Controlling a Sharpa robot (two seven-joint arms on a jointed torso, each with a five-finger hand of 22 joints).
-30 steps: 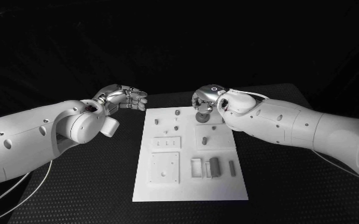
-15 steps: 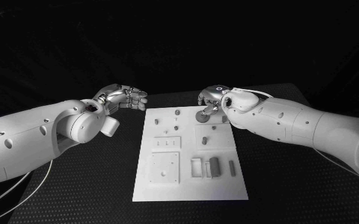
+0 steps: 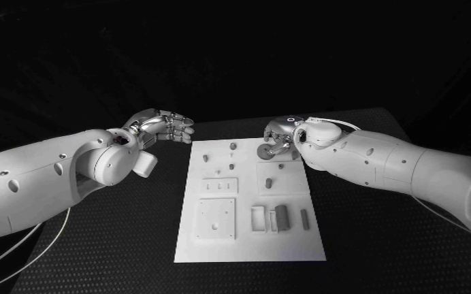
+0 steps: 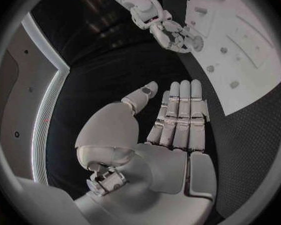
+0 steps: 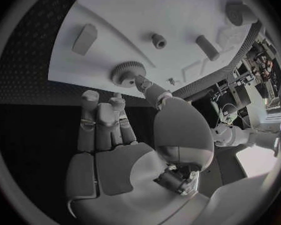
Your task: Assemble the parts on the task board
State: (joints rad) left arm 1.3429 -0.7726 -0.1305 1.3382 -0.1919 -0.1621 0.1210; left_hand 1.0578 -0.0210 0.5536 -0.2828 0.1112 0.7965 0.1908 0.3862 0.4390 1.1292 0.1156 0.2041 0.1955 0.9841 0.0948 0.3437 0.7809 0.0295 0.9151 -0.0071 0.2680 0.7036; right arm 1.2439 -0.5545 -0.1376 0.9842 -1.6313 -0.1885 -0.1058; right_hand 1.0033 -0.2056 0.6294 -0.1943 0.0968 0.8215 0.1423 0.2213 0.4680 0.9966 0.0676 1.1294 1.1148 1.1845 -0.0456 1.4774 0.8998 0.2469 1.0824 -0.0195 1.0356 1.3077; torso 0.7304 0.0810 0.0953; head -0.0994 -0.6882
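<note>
The white task board (image 3: pixel 295 243) lies lengthwise in the middle of the table. A dark toothed gear (image 3: pixel 265 151) sits on its far right part, also seen as the gear (image 5: pixel 128 74) in the right wrist view. My right hand (image 3: pixel 282 133) hovers just right of and behind the gear, its thumb tip (image 5: pixel 143 85) at the gear's rim and its other fingers lying clear of it. My left hand (image 3: pixel 163 129) is off the board's far left corner, with straight fingers (image 4: pixel 180 115) and nothing in it.
Small pegs (image 3: pixel 233 147) stand along the board's far half. Two square plates (image 3: pixel 216 219) lie on its near left, and upright blocks (image 3: pixel 282 217) stand on its near right. Black table surrounds the board.
My right hand has drawn a little to the right and down, its thumb now at the gear, which stays where it was. The left hand has barely moved.
</note>
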